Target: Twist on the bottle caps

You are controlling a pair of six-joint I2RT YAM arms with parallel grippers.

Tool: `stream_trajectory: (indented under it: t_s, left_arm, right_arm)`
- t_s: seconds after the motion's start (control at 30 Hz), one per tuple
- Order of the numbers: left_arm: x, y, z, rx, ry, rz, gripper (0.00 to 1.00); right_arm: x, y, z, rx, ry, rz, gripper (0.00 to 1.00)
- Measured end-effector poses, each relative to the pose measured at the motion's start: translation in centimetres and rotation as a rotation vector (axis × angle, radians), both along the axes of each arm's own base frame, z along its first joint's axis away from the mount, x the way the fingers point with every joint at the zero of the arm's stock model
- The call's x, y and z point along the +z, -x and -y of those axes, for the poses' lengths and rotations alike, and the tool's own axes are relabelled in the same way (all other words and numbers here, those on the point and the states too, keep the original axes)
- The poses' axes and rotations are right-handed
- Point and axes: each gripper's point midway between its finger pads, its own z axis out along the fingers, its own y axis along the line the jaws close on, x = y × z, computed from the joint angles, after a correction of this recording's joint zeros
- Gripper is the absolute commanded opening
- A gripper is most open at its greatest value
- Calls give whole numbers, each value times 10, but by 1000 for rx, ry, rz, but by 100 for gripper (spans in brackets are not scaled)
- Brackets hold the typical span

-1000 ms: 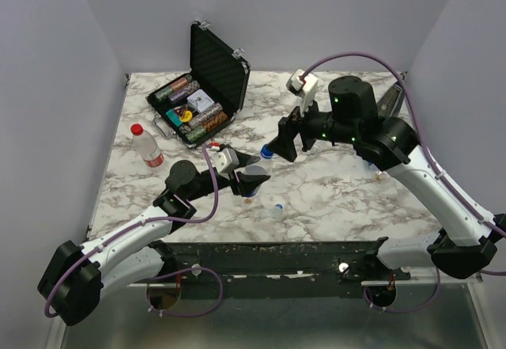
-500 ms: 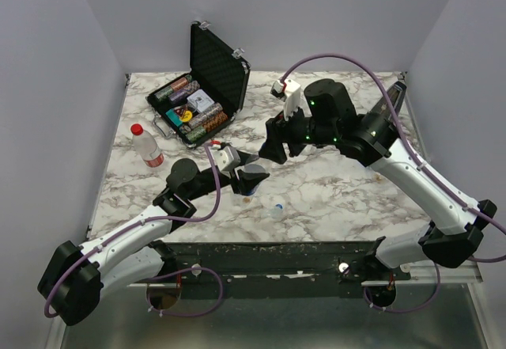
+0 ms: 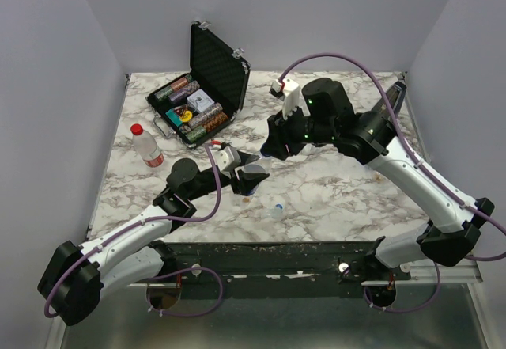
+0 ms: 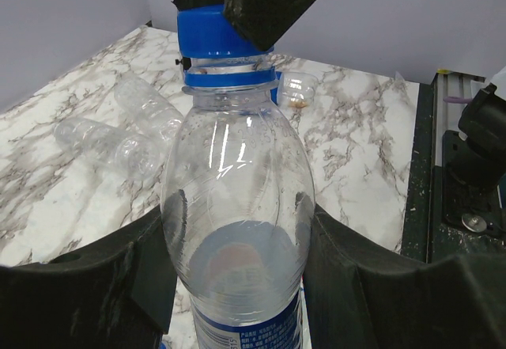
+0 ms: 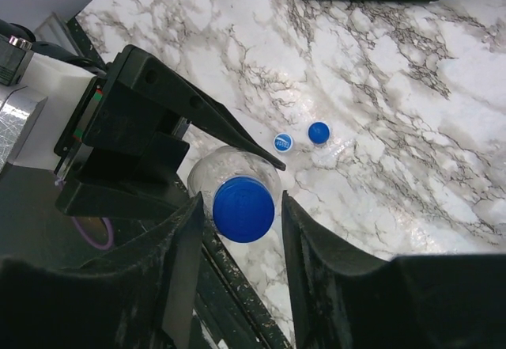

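Observation:
My left gripper [image 4: 237,246] is shut on a clear bottle [image 4: 237,175] with a blue label and holds it upright near the table's front middle [image 3: 251,176]. A blue cap [image 4: 213,31] sits on its neck. My right gripper [image 5: 241,206] hangs over it from above. Its two fingers [image 5: 186,238] flank the blue cap [image 5: 243,208], with a thin gap showing on each side. In the top view the right gripper [image 3: 269,149] hides the cap. A second bottle [image 3: 147,145] with a red cap stands at the left.
An open black case [image 3: 198,100] of poker chips stands at the back left. Two loose blue caps [image 5: 283,142] [image 5: 319,132] lie on the marble. A whitish cap [image 3: 276,206] rests near the front edge. Empty clear bottles [image 4: 138,115] lie beyond the held one.
My right arm has swung left and come down over the held bottle, and its jaws have narrowed around the blue cap. The left arm and its bottle have stayed put.

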Motion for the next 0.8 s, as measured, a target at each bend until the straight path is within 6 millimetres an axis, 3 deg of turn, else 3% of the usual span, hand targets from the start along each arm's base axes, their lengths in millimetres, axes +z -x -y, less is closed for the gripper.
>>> stream_trajectory:
  t_s: [0.17, 0.43, 0.6, 0.8]
  left_arm:
    - [0, 0, 0, 0, 0, 0, 0]
    - [-2, -1, 0, 4, -7, -2, 0]
    - [1, 1, 0, -3, -4, 11, 0]
    - [19, 10, 1, -50, 49, 63, 0]
  right_arm:
    - [-2, -1, -1, -1, 6, -4, 40]
    - [-4, -2, -1, 3, 16, -1, 18]
    - [-1, -1, 1, 7, 11, 10, 15]
    - [17, 9, 4, 33, -42, 59, 15]
